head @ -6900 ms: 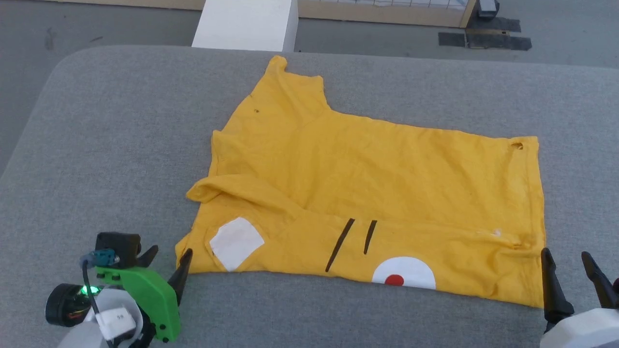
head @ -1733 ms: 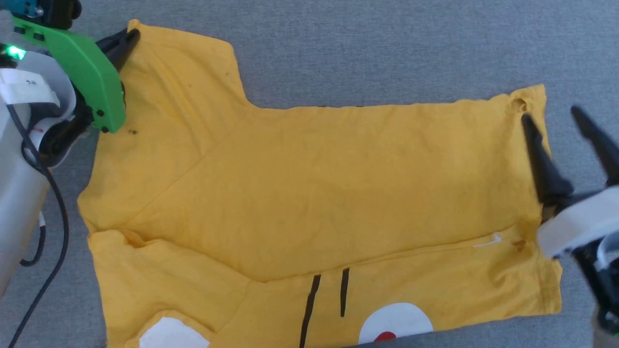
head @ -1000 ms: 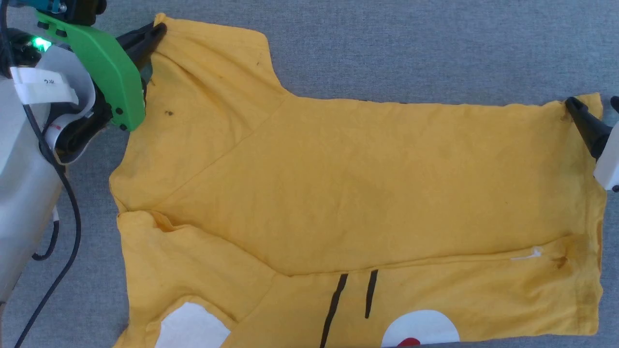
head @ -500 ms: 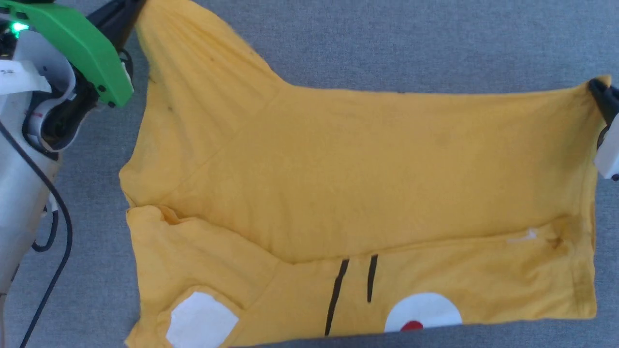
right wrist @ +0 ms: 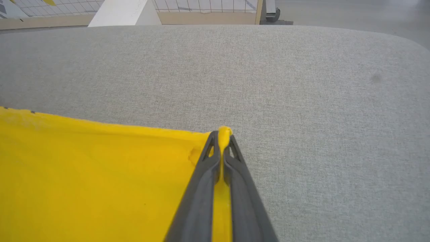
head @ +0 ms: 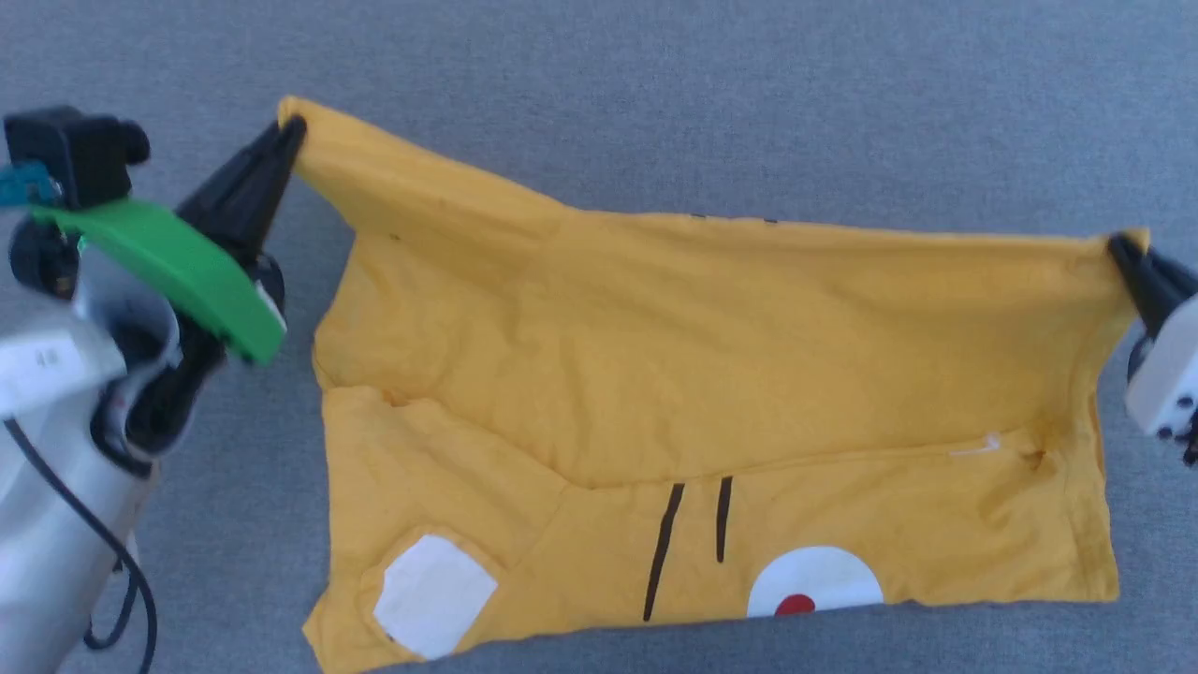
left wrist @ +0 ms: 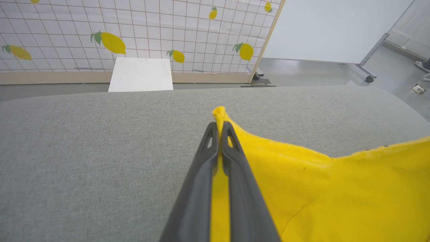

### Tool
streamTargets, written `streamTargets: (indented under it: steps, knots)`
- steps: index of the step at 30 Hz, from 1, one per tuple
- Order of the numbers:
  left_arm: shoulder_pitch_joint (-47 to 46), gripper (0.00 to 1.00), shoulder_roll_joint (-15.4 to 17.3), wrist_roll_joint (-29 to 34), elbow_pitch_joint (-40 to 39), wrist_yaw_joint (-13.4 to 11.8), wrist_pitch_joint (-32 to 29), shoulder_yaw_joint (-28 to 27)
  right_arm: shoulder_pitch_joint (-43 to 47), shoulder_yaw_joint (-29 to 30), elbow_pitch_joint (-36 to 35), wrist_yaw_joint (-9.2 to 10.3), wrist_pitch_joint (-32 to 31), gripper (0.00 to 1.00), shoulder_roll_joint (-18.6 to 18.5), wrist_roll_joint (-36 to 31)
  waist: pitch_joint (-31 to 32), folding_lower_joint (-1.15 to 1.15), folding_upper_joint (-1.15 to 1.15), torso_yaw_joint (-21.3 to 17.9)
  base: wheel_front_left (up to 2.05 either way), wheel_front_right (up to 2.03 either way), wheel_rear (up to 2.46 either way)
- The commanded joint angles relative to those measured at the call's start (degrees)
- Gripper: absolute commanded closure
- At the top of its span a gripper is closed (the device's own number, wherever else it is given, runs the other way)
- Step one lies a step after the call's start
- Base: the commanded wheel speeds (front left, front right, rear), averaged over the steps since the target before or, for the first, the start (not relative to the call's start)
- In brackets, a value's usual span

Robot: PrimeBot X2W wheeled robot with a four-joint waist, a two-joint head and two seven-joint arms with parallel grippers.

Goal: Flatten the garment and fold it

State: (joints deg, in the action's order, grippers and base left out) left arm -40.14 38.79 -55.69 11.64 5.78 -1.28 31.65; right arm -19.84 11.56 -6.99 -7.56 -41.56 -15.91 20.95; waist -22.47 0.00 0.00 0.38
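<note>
The garment (head: 711, 374), a bright yellow T-shirt, lies on the grey padded table (head: 655, 112) with its near strip folded over, showing black stripes, a white patch and a red dot. Its far edge is lifted and stretched between both grippers. My left gripper (head: 292, 129) is shut on the far left sleeve tip (left wrist: 219, 114). My right gripper (head: 1121, 248) is shut on the far right hem corner (right wrist: 224, 131). In the left wrist view the left gripper (left wrist: 220, 126) pinches yellow cloth, and in the right wrist view the right gripper (right wrist: 221, 136) does the same.
Grey padded table surface (right wrist: 302, 84) stretches beyond the shirt on all sides. Past the table's far edge stand a white box (left wrist: 141, 74) and a tiled screen with lemon prints (left wrist: 134, 30). My left arm's green bracket (head: 178, 271) and cable hang at the left.
The right gripper closed on the hem corner. Both grippers have raised the far edge and drawn it toward me, so the back panel now slopes up from the table.
</note>
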Motion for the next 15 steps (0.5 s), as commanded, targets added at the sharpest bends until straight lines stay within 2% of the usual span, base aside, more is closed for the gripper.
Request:
streamTargets:
  steps: [1,6,10,15]
  knots:
    - [2.9,1.00,0.9,-0.5,-1.9,-0.8,1.2,-0.4,2.5,0.5,-0.8,0.08,1.0,1.00,0.2,1.0,5.9,0.00,0.00,2.2,0.00,0.00,0.00]
    - [12.8,1.00,3.1,-2.3,-10.1,-3.9,3.7,-1.2,10.9,2.2,-3.9,0.08,3.0,1.00,1.5,3.2,9.3,0.00,0.00,3.2,0.00,0.00,0.00]
    - [21.6,1.00,4.9,-2.9,-15.8,-7.8,5.0,-1.1,17.6,3.5,-6.2,0.08,4.2,1.00,3.7,4.8,10.7,0.00,0.00,3.5,0.00,0.00,0.00]
    - [30.1,1.00,5.8,-4.6,-18.7,-10.4,4.9,0.5,23.6,4.2,-6.9,0.08,5.2,1.00,5.9,6.3,11.2,0.00,0.00,3.6,0.00,0.00,0.00]
